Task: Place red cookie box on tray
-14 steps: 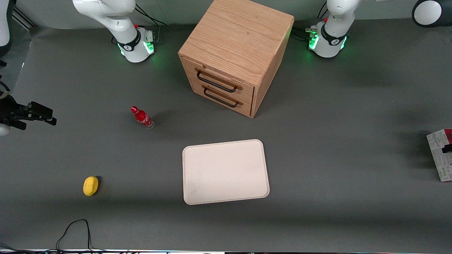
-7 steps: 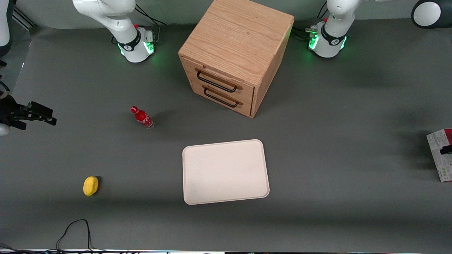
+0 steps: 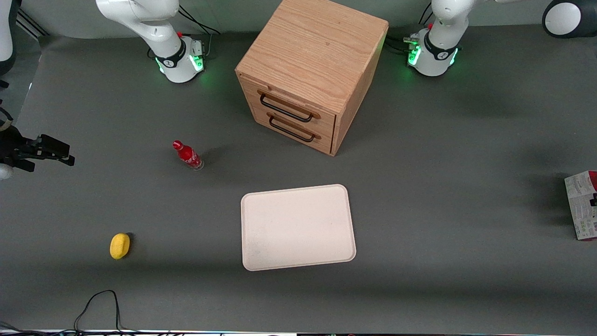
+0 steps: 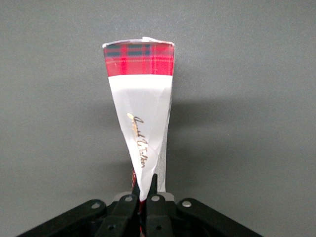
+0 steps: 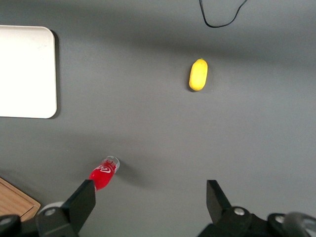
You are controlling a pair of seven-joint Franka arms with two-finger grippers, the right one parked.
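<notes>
Left wrist view shows me my gripper, fingers pinched tight on the red cookie box, hanging above the counter. It sits well off the tray, toward the working arm's end.

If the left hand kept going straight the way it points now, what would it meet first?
Probably the bare table surface. The left hand is shut on the red cookie box, which hangs ahead of it, so the box's red end would likely touch down first. How far off the table is cannot be judged.
</notes>
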